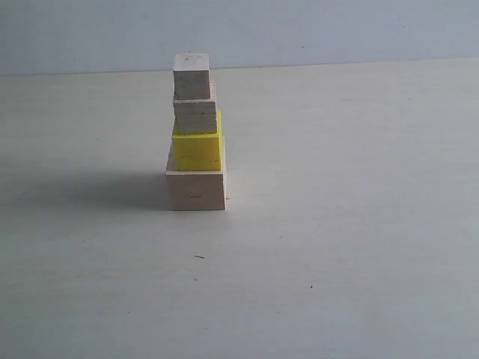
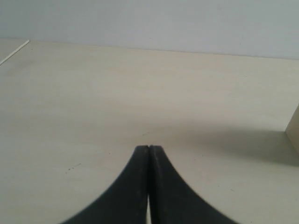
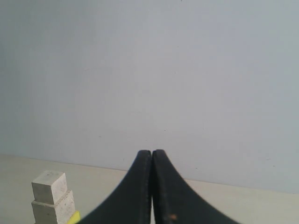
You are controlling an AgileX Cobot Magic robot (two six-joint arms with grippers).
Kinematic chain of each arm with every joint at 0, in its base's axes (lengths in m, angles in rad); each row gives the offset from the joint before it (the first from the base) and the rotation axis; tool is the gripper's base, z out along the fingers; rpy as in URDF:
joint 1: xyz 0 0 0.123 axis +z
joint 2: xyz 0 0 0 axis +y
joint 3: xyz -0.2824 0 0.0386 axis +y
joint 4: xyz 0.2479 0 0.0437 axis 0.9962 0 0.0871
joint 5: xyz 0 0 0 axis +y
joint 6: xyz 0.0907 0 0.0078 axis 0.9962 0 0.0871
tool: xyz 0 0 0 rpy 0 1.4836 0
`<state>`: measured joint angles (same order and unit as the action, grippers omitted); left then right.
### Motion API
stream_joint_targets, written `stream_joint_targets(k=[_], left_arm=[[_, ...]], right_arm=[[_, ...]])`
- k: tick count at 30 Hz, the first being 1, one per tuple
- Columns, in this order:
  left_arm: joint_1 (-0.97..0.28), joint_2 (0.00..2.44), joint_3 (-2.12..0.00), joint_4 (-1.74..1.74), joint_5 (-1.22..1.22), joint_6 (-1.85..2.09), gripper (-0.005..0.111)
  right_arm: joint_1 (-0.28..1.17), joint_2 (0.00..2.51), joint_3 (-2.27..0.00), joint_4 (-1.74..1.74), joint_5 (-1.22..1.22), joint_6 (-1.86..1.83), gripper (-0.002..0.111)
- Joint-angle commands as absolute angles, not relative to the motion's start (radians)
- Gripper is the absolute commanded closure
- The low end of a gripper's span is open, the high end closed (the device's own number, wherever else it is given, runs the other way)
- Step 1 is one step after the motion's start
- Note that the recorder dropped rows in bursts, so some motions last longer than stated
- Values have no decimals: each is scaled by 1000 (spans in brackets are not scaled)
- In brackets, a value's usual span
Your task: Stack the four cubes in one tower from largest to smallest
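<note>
The four cubes stand as one tower on the table in the exterior view. The large pale wood cube is at the bottom, the yellow cube on it, then the medium wood cube with grain lines, and the small wood cube on top. No gripper shows in the exterior view. My left gripper is shut and empty over bare table, with a cube's edge at the frame's side. My right gripper is shut and empty; the small cube, the medium cube and a yellow corner show beside it.
The pale table spreads around the tower on all sides. A plain grey-blue wall rises behind the table's far edge. The tower casts a shadow to its left.
</note>
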<state>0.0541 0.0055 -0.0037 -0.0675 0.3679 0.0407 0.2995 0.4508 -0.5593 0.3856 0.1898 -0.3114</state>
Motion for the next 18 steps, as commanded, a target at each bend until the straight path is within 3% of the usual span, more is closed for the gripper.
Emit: stream_joint_targets(k=[1,18], left_arm=[[38,0,0,-19,355,30,107],[36,0,0,-19,355,21,107]], right_arm=[[295,443,-555,388,187,-313,108],[295,443,-555,388,187,-311,108]])
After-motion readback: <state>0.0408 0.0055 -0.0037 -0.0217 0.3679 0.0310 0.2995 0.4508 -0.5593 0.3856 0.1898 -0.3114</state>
